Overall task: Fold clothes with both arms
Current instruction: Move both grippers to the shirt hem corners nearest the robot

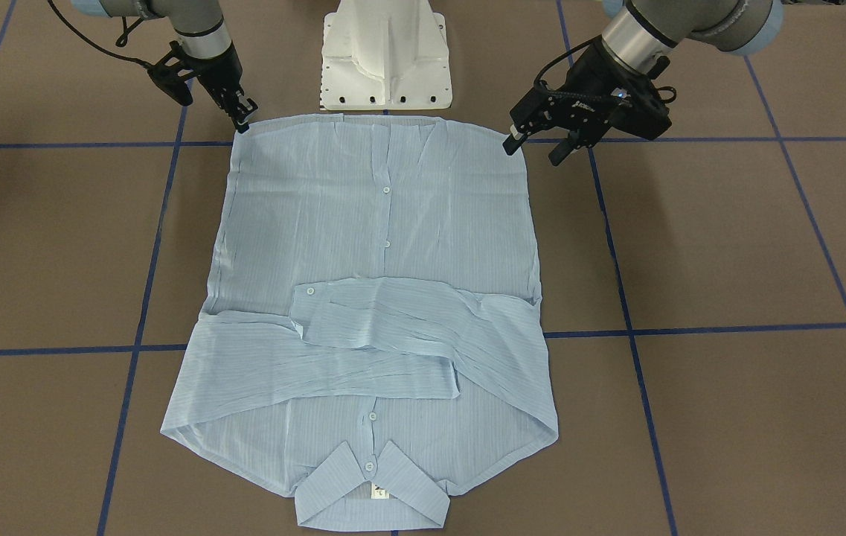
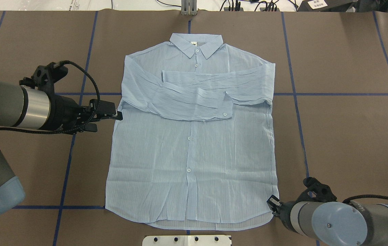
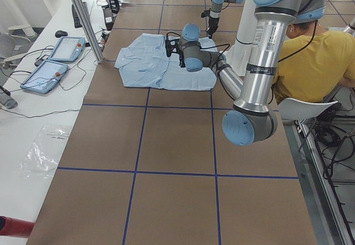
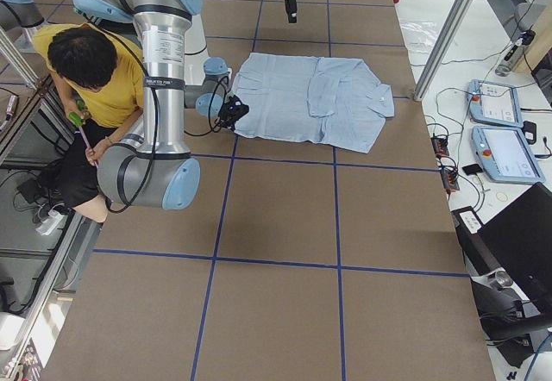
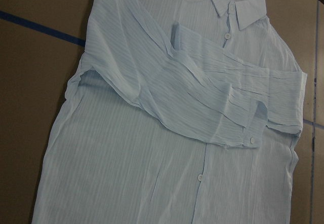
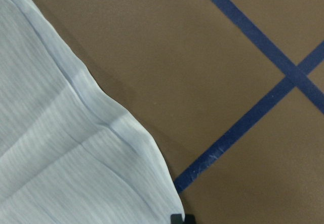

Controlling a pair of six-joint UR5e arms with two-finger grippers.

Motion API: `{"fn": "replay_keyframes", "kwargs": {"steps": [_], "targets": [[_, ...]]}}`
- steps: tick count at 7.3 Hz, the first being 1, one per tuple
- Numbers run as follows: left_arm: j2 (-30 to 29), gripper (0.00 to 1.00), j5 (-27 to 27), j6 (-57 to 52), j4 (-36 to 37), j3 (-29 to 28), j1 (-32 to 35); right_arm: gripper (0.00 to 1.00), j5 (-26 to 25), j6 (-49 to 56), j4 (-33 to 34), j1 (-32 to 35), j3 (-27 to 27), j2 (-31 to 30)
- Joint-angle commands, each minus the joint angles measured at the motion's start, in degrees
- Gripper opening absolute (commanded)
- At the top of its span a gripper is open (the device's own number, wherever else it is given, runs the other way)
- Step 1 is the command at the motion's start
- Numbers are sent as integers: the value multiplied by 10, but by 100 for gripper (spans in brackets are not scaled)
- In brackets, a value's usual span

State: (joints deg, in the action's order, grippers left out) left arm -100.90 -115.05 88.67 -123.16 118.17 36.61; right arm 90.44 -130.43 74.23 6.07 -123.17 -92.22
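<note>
My right claw (image 1: 242,121) sits at a hem corner of the shirt (image 1: 382,216), grip unclear; left claw (image 1: 536,149) hangs open by the shirt's left side, not yet at the other corner, likely to lift both.

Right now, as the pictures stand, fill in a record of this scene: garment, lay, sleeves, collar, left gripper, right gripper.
garment: thin pale-blue striped button-up shirt
lay: flat on the brown table, buttons up
sleeves: both folded across the chest
collar: end farthest from the white pedestal base
left gripper: open, empty, off the shirt's left side
right gripper: at the hem corner, grip unclear
</note>
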Motion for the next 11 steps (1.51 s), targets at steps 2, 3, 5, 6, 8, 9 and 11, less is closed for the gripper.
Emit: {"fn": "replay_keyframes", "kwargs": {"steps": [2,3,5,6,8,9,11], "targets": [[64,99,113,101,8,7,-173,0,19,4,0,14,-3,-1],[87,97,122,119,11,6,-207,0,18,0,0,14,-4,-1],[98,85,170,169,33,3,-269,0,18,0,0,15,-3,-2],[96,76,170,172,48,3,-271,0,18,0,0,15,-3,-2],[93,67,171,171,74,1,-271,0,18,1,0,16,-3,-1],[91,67,171,171,78,0,-272,0,18,1,0,16,-4,-2],[91,64,173,170,85,-2,-274,0,18,1,0,18,-3,-2]]}}
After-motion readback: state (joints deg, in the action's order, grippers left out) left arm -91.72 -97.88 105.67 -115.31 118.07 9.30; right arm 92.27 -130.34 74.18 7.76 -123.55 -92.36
